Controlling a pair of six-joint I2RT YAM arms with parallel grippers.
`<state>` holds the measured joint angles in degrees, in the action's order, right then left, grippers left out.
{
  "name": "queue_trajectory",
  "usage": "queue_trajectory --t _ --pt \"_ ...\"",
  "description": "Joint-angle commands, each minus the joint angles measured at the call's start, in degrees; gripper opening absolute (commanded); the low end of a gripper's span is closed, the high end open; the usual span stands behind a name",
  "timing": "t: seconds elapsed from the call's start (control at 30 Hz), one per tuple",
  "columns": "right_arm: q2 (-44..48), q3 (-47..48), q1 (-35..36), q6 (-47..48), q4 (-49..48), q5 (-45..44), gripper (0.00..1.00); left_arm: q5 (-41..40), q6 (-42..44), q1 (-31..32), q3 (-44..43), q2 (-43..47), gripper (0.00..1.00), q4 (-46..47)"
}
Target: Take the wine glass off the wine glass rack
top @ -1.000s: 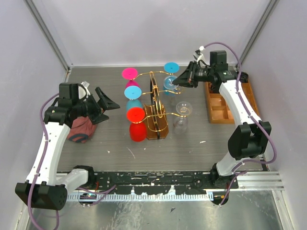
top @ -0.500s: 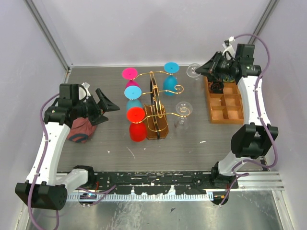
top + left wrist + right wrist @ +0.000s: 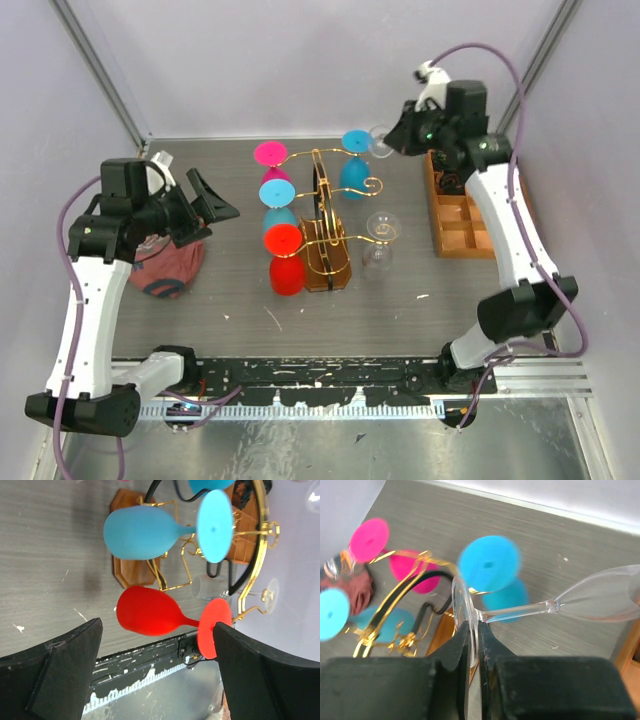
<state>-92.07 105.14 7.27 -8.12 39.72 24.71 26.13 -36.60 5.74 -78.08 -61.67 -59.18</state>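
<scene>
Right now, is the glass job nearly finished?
Nearly. Done: one clear wine glass looks free of the gold rack. In hand: the right end effector pinches its foot, holding it in the air. Left: probably just setting it down. The red glass hangs on the rack.

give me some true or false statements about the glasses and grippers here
1. The right gripper is shut on the foot of a clear wine glass. True.
2. The left gripper grips the red glass. False: it is open and empty; the red glass hangs on the wine glass rack.
3. A second clear glass hangs on the rack. True.
4. The held glass stands in the wooden tray. False: it is in the air, beside the tray.
</scene>
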Motion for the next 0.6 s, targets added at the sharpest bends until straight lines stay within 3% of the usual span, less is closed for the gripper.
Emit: queue_trajectory --t 0.0,0.13,0.33,0.57 --pt "15.79 -7.77 8.87 16.41 -18.01 -6.77 0.01 0.31 2.36 0.15 -6.13 -0.68 0.98 -2.98" --pt "22.24 -12.19 13.09 22.94 -22.35 2.93 0.01 4.93 1.44 0.15 -8.18 -1.37 0.98 0.66" --pt "25.30 -10.15 17.24 25.53 -19.23 20.81 0.01 13.32 -2.20 0.15 -9.98 -2.15 0.98 9.17" --pt "23.10 -6.12 26.99 23.90 -13.75 23.05 0.01 19.08 -12.62 0.15 -10.61 -3.07 0.98 20.16"
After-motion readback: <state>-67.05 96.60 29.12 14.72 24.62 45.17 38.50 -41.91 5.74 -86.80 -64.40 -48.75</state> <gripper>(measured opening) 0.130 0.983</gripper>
